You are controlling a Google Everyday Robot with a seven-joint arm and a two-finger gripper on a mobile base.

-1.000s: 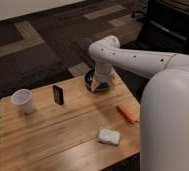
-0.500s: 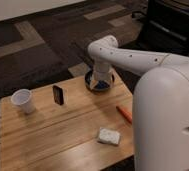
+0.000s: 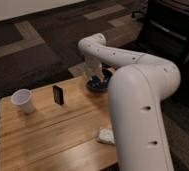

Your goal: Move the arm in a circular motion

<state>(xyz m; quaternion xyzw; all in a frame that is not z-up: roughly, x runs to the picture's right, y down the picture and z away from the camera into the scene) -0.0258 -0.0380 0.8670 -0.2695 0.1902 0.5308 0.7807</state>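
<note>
The arm [image 3: 138, 95] is large, glossy and white, with small dark dots. Its thick segment rises from the bottom right. A thinner segment [image 3: 113, 55] runs left from the elbow and bends down at the far edge of the wooden table [image 3: 48, 135]. The gripper [image 3: 93, 76] hangs at its end, just above a dark blue bowl [image 3: 99, 85]. The bowl partly hides behind it.
A white cup [image 3: 23, 100] stands at the table's left. A small black upright object [image 3: 58, 94] stands mid-table. A white sponge [image 3: 106, 136] lies near the front, close to the arm's thick segment. A black office chair [image 3: 173, 25] stands at the back right on dark carpet.
The arm's thick segment has swung left and closer, covering the table's right side and hiding the orange item. The gripper stays over the bowl.
</note>
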